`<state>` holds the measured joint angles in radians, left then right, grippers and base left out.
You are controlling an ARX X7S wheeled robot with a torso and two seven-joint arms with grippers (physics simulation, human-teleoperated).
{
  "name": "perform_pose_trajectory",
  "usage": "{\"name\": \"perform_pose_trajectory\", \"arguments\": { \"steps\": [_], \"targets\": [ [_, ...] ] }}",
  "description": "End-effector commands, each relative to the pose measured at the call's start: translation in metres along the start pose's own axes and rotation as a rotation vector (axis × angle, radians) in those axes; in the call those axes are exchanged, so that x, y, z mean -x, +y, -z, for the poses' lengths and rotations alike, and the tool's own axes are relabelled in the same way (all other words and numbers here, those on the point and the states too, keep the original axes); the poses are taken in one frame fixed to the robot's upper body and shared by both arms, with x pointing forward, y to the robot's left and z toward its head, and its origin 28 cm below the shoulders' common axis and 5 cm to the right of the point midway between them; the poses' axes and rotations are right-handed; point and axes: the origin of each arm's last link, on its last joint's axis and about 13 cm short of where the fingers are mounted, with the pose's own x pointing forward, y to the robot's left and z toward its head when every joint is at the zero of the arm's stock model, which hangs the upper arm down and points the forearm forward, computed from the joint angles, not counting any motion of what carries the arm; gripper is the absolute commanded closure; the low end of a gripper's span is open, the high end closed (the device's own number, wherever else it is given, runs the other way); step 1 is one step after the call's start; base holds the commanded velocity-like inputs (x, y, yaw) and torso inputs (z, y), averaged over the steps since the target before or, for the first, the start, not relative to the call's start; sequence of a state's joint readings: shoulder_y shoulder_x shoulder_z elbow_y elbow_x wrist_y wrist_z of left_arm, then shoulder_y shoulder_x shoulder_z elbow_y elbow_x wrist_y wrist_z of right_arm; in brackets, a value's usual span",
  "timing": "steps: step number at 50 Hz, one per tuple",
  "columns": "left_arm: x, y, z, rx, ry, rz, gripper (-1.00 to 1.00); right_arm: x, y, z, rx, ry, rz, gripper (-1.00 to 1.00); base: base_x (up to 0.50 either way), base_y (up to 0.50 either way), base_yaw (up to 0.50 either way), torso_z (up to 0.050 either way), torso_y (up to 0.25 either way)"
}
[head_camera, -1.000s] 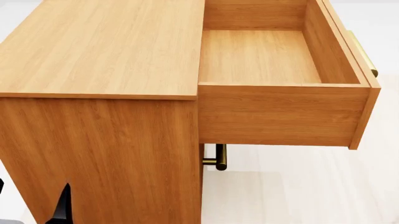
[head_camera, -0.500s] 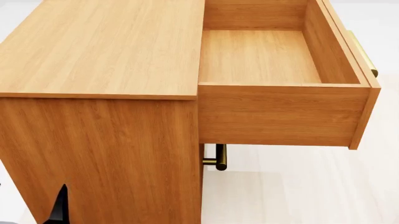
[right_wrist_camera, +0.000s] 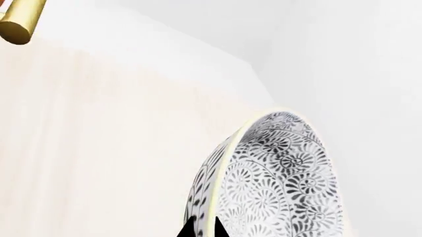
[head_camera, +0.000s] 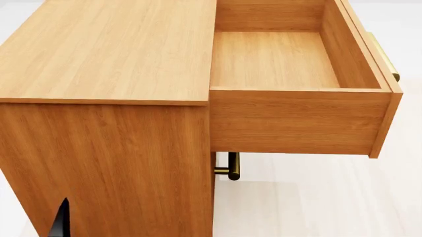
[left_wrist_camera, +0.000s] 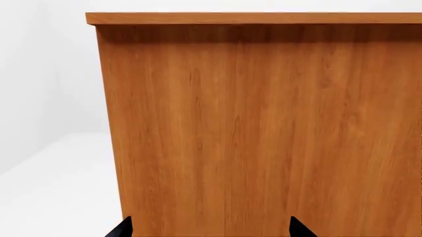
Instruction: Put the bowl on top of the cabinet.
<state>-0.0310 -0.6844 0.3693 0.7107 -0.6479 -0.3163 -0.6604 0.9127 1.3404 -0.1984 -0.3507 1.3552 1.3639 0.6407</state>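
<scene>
The cabinet (head_camera: 112, 49) of orange-brown wood fills the head view, its flat top bare. My left gripper (left_wrist_camera: 211, 228) is open, its two black fingertips set wide apart and facing the cabinet's side panel (left_wrist_camera: 264, 123). One left fingertip (head_camera: 63, 219) shows low against that panel in the head view. The bowl (right_wrist_camera: 283, 173), white with a grey floral pattern, appears only in the right wrist view, tipped on edge. My right gripper (right_wrist_camera: 205, 228) is shut on its rim, one fingertip on the outer wall and one inside. The right gripper is out of the head view.
The cabinet's top drawer (head_camera: 277, 59) is pulled out to the right and holds nothing. Brass bar handles show on its front (head_camera: 386, 57) and on a lower drawer (head_camera: 232, 167); one handle end (right_wrist_camera: 17, 22) shows in the right wrist view. Pale floor (head_camera: 316, 197) lies below.
The left fingertip in the head view has slipped slightly lower, and the dark arm parts at the lower left edge have left the view. The cabinet and drawer have not moved.
</scene>
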Motion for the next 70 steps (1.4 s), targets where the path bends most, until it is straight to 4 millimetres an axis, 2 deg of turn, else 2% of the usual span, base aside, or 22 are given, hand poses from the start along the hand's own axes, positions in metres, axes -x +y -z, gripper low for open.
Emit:
{"name": "perform_pose_trajectory", "arguments": {
  "steps": [1, 6, 11, 19, 20, 29, 30, 33, 36, 37, 38, 48, 66, 70],
  "targets": [
    [0.002, 0.001, 0.0, 0.001, -0.001, 0.002, -1.0, 0.027, -0.024, -0.028, 0.006, -0.085, 0.088, 1.0, 0.0, 0.0, 0.0, 0.0, 0.0],
    [0.002, -0.001, 0.003, 0.003, 0.004, 0.007, -1.0, 0.038, -0.035, -0.058, 0.003, -0.133, 0.137, 1.0, 0.0, 0.0, 0.0, 0.0, 0.0],
    [0.002, 0.0, 0.001, 0.002, 0.0, 0.007, -1.0, 0.045, -0.037, -0.082, 0.007, -0.175, 0.163, 1.0, 0.0, 0.0, 0.0, 0.0, 0.0],
    [0.0, 0.002, 0.002, 0.011, 0.0, 0.0, -1.0, 0.048, -0.031, -0.12, 0.022, -0.227, 0.171, 1.0, 0.0, 0.0, 0.0, 0.0, 0.0],
    [0.0, 0.002, 0.002, 0.011, 0.0, 0.0, -1.0, 0.048, -0.031, -0.12, 0.022, -0.227, 0.171, 1.0, 0.0, 0.0, 0.0, 0.0, 0.0],
    [0.003, 0.003, 0.005, 0.011, 0.002, 0.004, -1.0, 0.051, -0.017, -0.178, 0.025, -0.315, 0.151, 1.0, 0.0, 0.0, 0.0, 0.0, 0.0],
    [0.003, 0.003, 0.005, 0.011, 0.002, 0.004, -1.0, 0.051, -0.017, -0.178, 0.025, -0.315, 0.151, 1.0, 0.0, 0.0, 0.0, 0.0, 0.0],
    [0.002, 0.004, 0.004, 0.012, -0.001, -0.001, -1.0, 0.056, -0.01, -0.199, 0.045, -0.361, 0.134, 1.0, 0.0, 0.0, 0.0, 0.0, 0.0],
    [0.002, 0.005, 0.004, 0.01, -0.001, -0.003, -1.0, 0.06, -0.006, -0.211, 0.062, -0.384, 0.125, 1.0, 0.0, 0.0, 0.0, 0.0, 0.0],
    [0.003, 0.005, 0.005, 0.01, -0.001, -0.002, -1.0, 0.067, -0.011, -0.229, 0.071, -0.408, 0.119, 1.0, 0.0, 0.0, 0.0, 0.0, 0.0],
    [0.003, 0.005, 0.005, 0.011, -0.001, -0.002, -1.0, 0.069, -0.012, -0.235, 0.074, -0.414, 0.107, 1.0, 0.0, 0.0, 0.0, 0.0, 0.0],
    [0.0, 0.007, 0.011, 0.014, 0.0, 0.003, -1.0, 0.082, 0.004, -0.267, 0.139, -0.494, 0.069, 1.0, 0.0, 0.0, 0.0, 0.0, 0.001],
    [0.003, 0.008, 0.011, 0.006, -0.023, -0.001, -1.0, 0.096, 0.039, -0.298, 0.253, -0.608, -0.055, 1.0, 0.0, 0.0, 0.0, 0.0, 0.001],
    [0.004, 0.009, 0.016, -0.008, -0.017, 0.005, -1.0, 0.095, 0.053, -0.303, 0.297, -0.625, -0.078, 1.0, 0.0, 0.0, 0.0, 0.0, 0.0]
  ]
}}
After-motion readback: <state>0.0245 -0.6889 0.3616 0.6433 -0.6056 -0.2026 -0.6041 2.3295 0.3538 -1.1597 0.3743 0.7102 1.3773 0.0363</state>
